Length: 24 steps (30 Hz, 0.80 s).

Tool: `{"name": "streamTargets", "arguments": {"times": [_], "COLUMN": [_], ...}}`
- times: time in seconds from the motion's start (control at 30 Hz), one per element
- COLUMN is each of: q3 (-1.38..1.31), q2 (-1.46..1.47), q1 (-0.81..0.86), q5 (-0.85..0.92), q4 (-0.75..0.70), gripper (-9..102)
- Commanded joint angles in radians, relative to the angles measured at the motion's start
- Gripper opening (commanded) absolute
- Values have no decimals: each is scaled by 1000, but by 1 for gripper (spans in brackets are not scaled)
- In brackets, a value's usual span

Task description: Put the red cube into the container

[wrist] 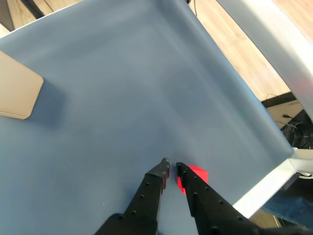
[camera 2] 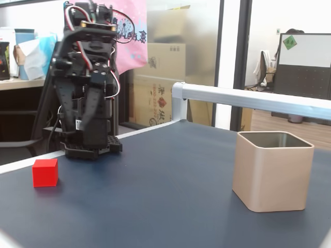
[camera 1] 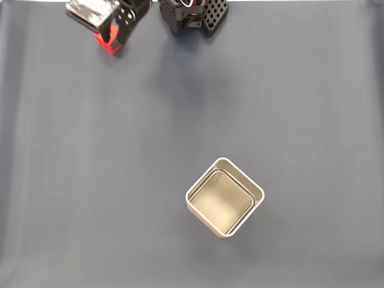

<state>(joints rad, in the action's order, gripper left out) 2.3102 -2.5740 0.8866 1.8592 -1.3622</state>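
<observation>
An office or lab is suggested: stacked cardboard boxes (camera 2: 163, 62), glass partitions (camera 2: 196, 57) and a whiteboard (camera 2: 306, 50) are seen far behind.

Red cube (wrist: 194, 175) half behind gripper (wrist: 172, 169) fingers.

Even indoor light, soft shadows — wrist view fairly sharp

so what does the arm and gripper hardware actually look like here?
The arm is all black plastic with boxy servo housings, and loose red, white and black wires loop around its top. It stands on a perforated black base. The gripper has two slim, tapered black fingers with rows of small holes along them.
</observation>
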Motion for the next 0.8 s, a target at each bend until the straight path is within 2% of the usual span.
{"name": "streamTargets", "arguments": {"times": [0.0, 0.47, 0.63, 0.77], "q3": [-20, 64, 110, 158], "q2": [-34, -67, -87, -89], "q1": [74, 301, 344, 362], "q5": [54, 170, 158, 212], "q4": [-21, 15, 66, 127], "gripper": [0, 1, 14, 20]}}
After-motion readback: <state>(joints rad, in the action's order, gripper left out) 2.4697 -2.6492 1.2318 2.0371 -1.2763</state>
